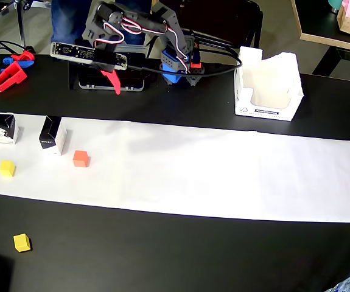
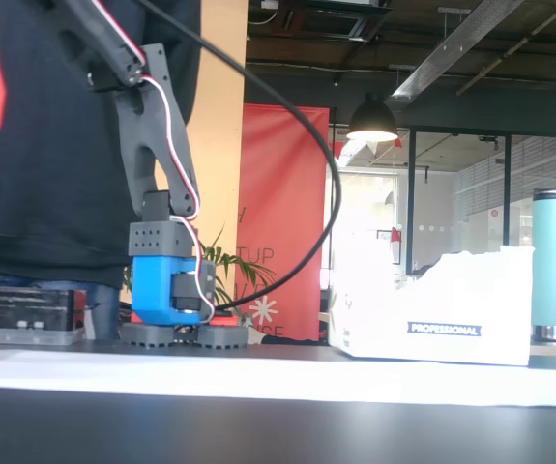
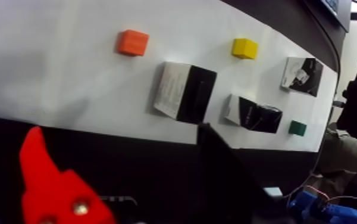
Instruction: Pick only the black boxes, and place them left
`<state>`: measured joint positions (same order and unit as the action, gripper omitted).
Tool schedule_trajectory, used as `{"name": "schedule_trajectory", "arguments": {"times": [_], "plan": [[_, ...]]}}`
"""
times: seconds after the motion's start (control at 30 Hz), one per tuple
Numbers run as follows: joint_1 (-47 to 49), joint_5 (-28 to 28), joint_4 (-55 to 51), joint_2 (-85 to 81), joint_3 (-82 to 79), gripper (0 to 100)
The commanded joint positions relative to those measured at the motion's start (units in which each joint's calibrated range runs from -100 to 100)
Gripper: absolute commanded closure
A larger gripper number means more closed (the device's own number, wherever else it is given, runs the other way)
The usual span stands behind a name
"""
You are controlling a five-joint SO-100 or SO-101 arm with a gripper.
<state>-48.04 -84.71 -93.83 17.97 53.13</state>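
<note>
Closest to our wrist camera, the gripper [image 3: 127, 179] hangs empty, its red finger [image 3: 50, 184] and black finger [image 3: 228, 173] spread wide apart. Beyond them, on the white paper strip [image 3: 68, 65], we see three black boxes: one [image 3: 185, 92] at centre, another [image 3: 253, 114] at its four o'clock, a third [image 3: 301, 75] toward two o'clock. An orange cube [image 3: 133, 42] sits at eleven o'clock.

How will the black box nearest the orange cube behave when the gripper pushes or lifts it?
The black box looks like thin cardboard, so it is probably light and may dent under a hard squeeze. It lies on its side on smooth white paper, so a low push would likely slide it. Flat sides should grip well.
</note>
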Motion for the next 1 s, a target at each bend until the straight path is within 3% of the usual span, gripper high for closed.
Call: {"name": "schedule_trajectory", "arguments": {"times": [0.0,0.43,0.7,0.97], "plan": [[-2.9,-0.8,0.6,2.1,10.2,51],[-11.3,-0.6,0.9,13.4,16.5,52],[-5.7,7.0,6.8,19.6,15.7,52],[0.6,7.0,13.9,26.7,15.7,52]]}}
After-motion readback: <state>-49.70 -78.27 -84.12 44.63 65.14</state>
